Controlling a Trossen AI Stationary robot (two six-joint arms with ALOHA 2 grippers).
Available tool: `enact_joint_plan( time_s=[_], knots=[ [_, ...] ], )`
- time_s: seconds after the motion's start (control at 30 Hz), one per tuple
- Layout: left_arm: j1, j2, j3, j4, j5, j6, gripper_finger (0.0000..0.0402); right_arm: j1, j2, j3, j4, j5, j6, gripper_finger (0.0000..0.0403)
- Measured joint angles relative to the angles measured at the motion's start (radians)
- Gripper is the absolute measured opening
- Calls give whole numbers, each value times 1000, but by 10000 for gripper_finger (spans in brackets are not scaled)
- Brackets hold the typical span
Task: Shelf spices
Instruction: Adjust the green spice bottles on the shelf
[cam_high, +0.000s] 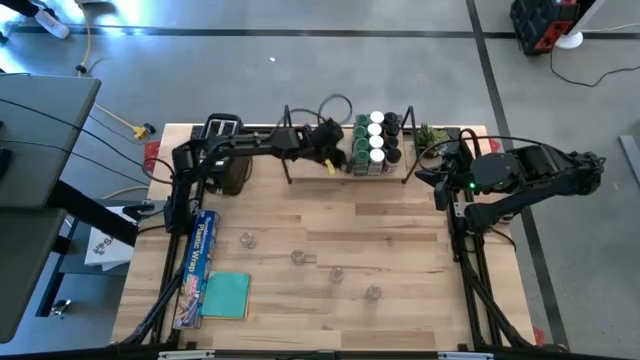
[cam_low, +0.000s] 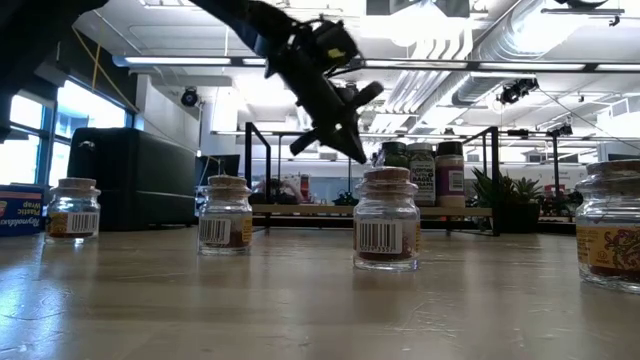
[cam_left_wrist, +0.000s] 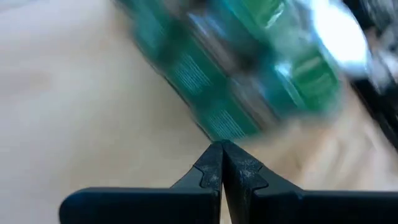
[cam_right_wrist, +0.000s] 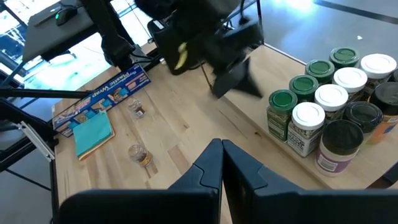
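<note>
The counter (cam_high: 400, 310) carries the shelf (cam_high: 300, 172) along its far edge. About a dozen jars (cam_high: 376, 143) stand packed at the shelf's right end; four jars (cam_high: 336, 274) remain loose mid-counter, so the task appears mostly done. The left tool (cam_high: 333, 163), pressed together and empty, hangs above the shelf just beside the packed jars. The right tool (cam_right_wrist: 222, 148), also pressed together and empty, waits near the shelf's right end.

Left claw (cam_high: 340, 160) closed, arm extended; right claw (cam_right_wrist: 222, 152) closed, arm folded.
</note>
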Motion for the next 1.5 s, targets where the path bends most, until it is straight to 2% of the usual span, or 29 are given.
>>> enact_joint_plan(
  time_s=[0.2, 0.37, 0.57, 1.17, 1.5],
  knots=[
    [94, 0, 0, 117, -57, 15, 0, 0, 0, 0, 0, -16, 18, 4],
    [141, 0, 0, 196, -37, 21, 0, 0, 0, 0, 0, -26, 26, 4],
    [140, 27, 1, 320, 8, 26, 0, 0, -1, 0, 0, -25, 34, 4],
    [124, 83, 0, 356, 19, 9, 0, 0, 0, 0, 0, -12, 44, 4],
    [123, 62, -1, 293, 3, 32, 0, 0, 0, 0, 0, -12, 45, 4]
  ],
)
